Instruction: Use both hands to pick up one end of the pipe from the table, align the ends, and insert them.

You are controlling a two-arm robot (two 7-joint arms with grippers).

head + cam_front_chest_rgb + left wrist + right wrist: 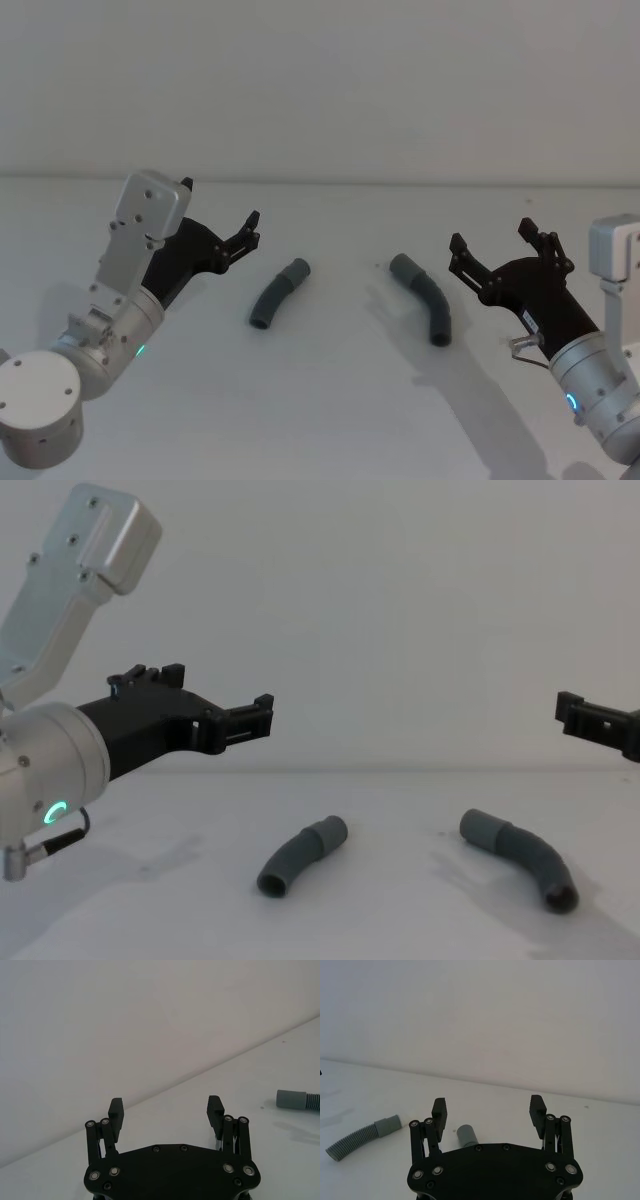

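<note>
Fingers (215,1109) wide and empty on both. Left gripper (220,202) and right gripper (492,235) hover above desk (330,410). Left pipe piece (278,293) and right pipe piece (424,296) lie apart between them. Pre-grasp step, likely. Next: each lowers over nearest piece and closes.

A plain pale wall (320,80) is standing across the background, unmarked and evenly lit. Its lower edge is running as a straight, faintly darker seam (330,181) from side to side. In front of the seam, a small dark speck (378,266) is lying on the flat white surface. A soft grey shadow (385,300) is spreading just beside the speck. In the right wrist view, a second speck (586,1107) is showing near the seam.
</note>
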